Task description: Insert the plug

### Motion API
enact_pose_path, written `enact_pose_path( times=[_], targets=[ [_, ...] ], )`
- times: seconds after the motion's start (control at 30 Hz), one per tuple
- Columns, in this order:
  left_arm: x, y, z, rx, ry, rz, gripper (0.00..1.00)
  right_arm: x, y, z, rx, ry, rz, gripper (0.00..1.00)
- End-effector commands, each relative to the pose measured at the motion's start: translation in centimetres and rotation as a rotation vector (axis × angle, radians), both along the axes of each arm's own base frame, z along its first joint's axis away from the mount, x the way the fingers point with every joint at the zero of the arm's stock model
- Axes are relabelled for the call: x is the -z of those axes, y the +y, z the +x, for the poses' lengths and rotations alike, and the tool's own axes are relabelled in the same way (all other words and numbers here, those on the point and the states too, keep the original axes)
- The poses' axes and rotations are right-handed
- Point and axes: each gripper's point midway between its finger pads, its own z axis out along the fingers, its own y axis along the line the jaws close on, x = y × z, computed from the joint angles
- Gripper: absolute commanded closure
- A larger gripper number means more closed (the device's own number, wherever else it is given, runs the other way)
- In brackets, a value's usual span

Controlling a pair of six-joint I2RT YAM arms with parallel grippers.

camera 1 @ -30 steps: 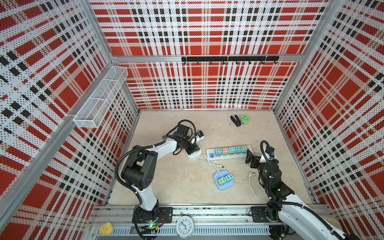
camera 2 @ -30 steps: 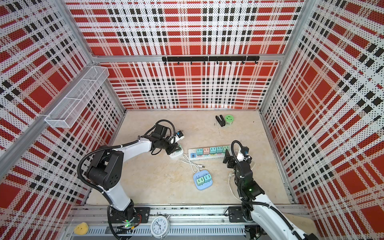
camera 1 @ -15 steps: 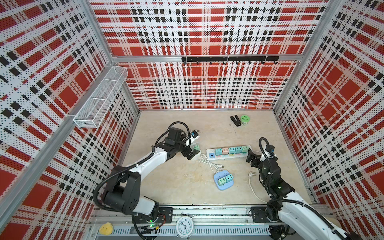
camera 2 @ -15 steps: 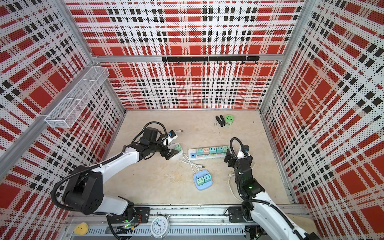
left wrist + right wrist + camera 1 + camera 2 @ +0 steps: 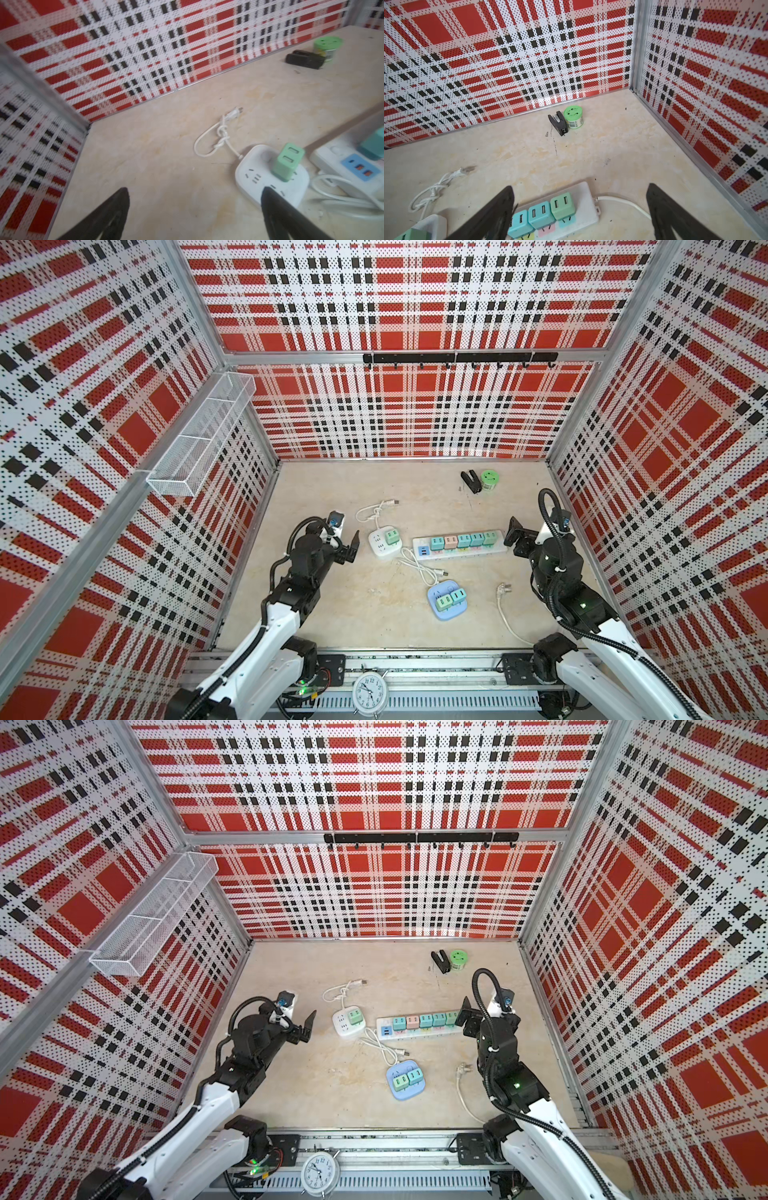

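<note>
clock convention: read in both top views, with 12 o'clock toward the back wall.
green USB charger plug (image 5: 391,537): seated upright in the white square socket (image 5: 379,549), on the socket's 1 o'clock corner.
white square socket: lies on the table (image 5: 332,614) near its middle, just at 9 o'clock of the power strip (image 5: 584,197). Its knotted cord (image 5: 221,137) runs off toward 12 o'clock.
left gripper (image 5: 195,189): jaws spread wide with nothing between them. It stands at 9 o'clock of the white square socket, apart from it in both top views.
right gripper (image 5: 581,186): jaws spread wide and empty, at the 3 o'clock end of the power strip. That end shows between the fingers in the right wrist view; contact cannot be told.
power strip: lies along the 9-to-3 line and carries five USB chargers (image 5: 464,540) in a row.
blue socket pad (image 5: 446,614): at 6 o'clock of the power strip, carrying two green chargers (image 5: 457,595).
green jar (image 5: 489,479): toward 1 o'clock near the back wall, with a black clip (image 5: 471,482) just at its 9 o'clock.
</note>
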Motion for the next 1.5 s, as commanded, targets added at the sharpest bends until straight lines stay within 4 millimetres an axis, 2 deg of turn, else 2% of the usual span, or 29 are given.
enact_pose_path(
  times=[0.0, 0.1, 0.17, 0.27, 0.37, 0.47, 0.53, 0.6, 0.7, 0.83, 0.97, 1.0, 1.03, 1.1, 1.13, 1.23, 1.47],
  targets=[
    [0.6, 3.0, -0.6, -0.149, -0.075, -0.078, 0.01, -0.3, -0.7, 0.3, 0.015, 0.028, -0.136, 0.00],
    [2.2, 3.8, -1.1, -0.159, -0.122, -0.096, 0.01, 1.5, -1.2, 1.9, -0.005, 0.017, -0.180, 0.00],
    [2.5, 3.2, -0.6, -0.113, -0.135, -0.116, 0.01, 3.1, -2.2, 3.1, -0.009, 0.029, -0.144, 0.00],
    [3.2, 2.3, 1.7, -0.080, -0.058, -0.095, 0.01, 5.6, -4.1, 4.9, 0.003, 0.063, -0.091, 0.00],
    [4.1, 1.4, 4.5, -0.046, 0.004, -0.069, 0.01, 8.8, -6.3, 6.3, 0.093, 0.124, -0.116, 0.00],
    [4.4, -0.2, 6.6, 0.050, 0.018, -0.087, 0.01, 11.4, -6.6, 7.3, 0.088, 0.150, -0.171, 0.00],
    [4.3, 0.0, 7.6, 0.048, 0.005, -0.086, 0.01, 12.1, -6.4, 7.6, 0.079, 0.117, -0.189, 0.00],
    [5.4, 1.4, 7.8, -0.003, -0.008, -0.096, 0.01, 12.2, -6.5, 7.7, 0.079, 0.059, -0.212, 0.00],
    [5.5, 3.6, 7.7, -0.076, -0.110, -0.181, 0.01, 11.5, -6.5, 8.0, 0.086, -0.013, -0.225, 0.00],
    [5.7, 3.8, 7.5, -0.111, -0.134, -0.168, 0.01, 12.3, -4.9, 9.7, -0.016, 0.042, -0.225, 0.00],
    [6.1, 4.2, 8.9, -0.170, -0.076, -0.137, 0.01, 13.8, -2.3, 10.2, -0.147, -0.114, -0.235, 0.00],
    [6.2, 4.3, 9.3, -0.182, -0.063, -0.135, 0.01, 13.5, -2.4, 9.9, -0.138, -0.129, -0.236, 0.00],
    [6.3, 4.5, 9.6, -0.190, -0.047, -0.134, 0.01, 13.9, -2.9, 9.8, -0.118, -0.066, -0.217, 0.00],
    [6.4, 4.7, 9.7, -0.194, -0.036, -0.148, 0.01, 14.7, -4.2, 10.9, -0.052, 0.023, -0.191, 0.00],
    [6.5, 4.7, 9.7, -0.194, -0.035, -0.147, 0.01, 14.7, -4.5, 11.4, -0.033, 0.014, -0.197, 0.00],
    [6.5, 4.7, 9.7, -0.196, -0.035, -0.146, 0.01, 14.9, -6.1, 11.0, 0.084, 0.049, -0.177, 0.00],
    [6.5, 4.8, 9.7, -0.199, -0.035, -0.146, 0.01, 14.9, -5.9, 11.5, 0.076, 0.048, -0.201, 0.00]
  ],
)
